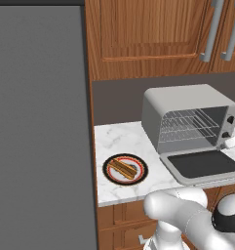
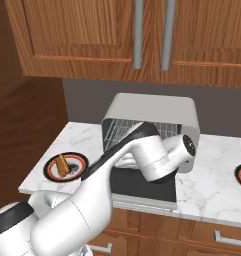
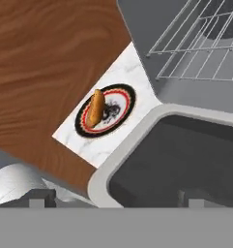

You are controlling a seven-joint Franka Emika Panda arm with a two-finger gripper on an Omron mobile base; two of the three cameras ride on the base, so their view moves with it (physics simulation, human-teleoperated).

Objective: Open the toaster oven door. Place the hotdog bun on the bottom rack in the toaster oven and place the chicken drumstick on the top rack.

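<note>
Your end effector point(image 3: 113, 197) spread wide and empty above the lowered toaster oven door point(image 3: 185, 155), hotdog bun point(image 3: 95, 107) on its plate point(image 3: 123, 104) on the marble surface point(image 1: 124, 139), left of the toaster oven point(image 1: 187, 114), well apart from your fingertips point(image 3: 38, 196).

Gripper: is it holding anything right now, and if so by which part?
Nothing is held. The gripper is open above the lowered door, its fingers apart with nothing between them.
</note>
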